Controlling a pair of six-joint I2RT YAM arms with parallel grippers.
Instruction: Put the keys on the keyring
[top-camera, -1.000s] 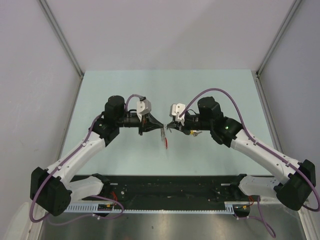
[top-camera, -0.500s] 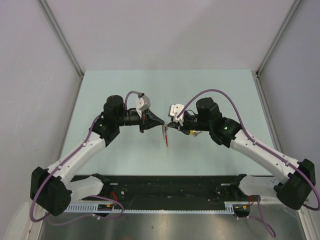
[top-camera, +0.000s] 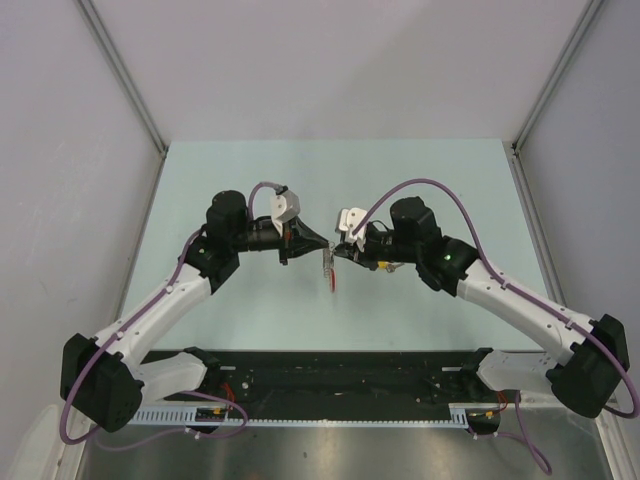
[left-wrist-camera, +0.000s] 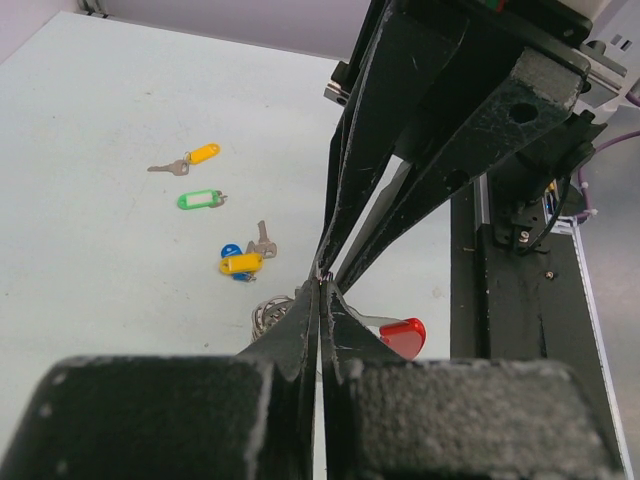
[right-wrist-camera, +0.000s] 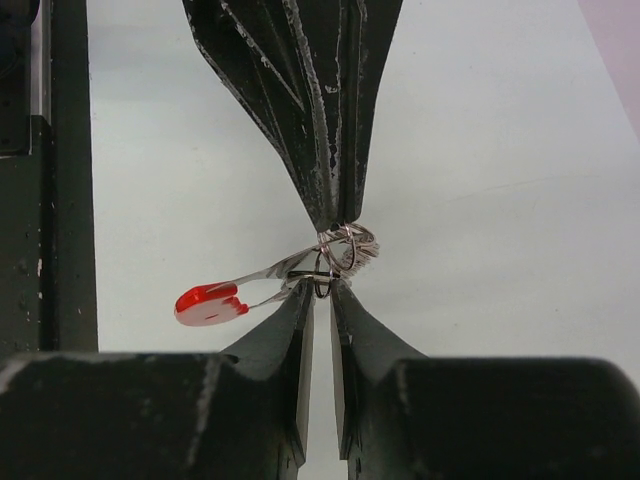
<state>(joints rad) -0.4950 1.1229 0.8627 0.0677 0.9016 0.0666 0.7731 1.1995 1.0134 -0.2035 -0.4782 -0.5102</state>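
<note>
The keyring (right-wrist-camera: 350, 247), a tangle of grey wire loops with a red tag (right-wrist-camera: 209, 303), hangs in the air between the two grippers at mid table (top-camera: 329, 268). My left gripper (left-wrist-camera: 322, 285) is shut on its loops; the coil (left-wrist-camera: 268, 314) and tag (left-wrist-camera: 403, 336) show under its fingers. My right gripper (right-wrist-camera: 321, 289) meets it tip to tip, its jaws nearly closed on a small dark ring and a black sliver, seemingly the black key. The yellow key (left-wrist-camera: 196, 156), green key (left-wrist-camera: 199, 200) and blue-and-yellow key (left-wrist-camera: 240, 263) lie on the table.
The loose keys lie under the right arm's wrist (top-camera: 388, 266) in the top view. The pale green table (top-camera: 240, 180) is walled by grey panels at the back and sides. A black rail (top-camera: 330, 372) with the arm bases runs along the near edge.
The right gripper has hardly moved, staying close to the left gripper's tip. The keyring and red tag have risen a little. The left gripper kept its hold; the right has opened slightly.
</note>
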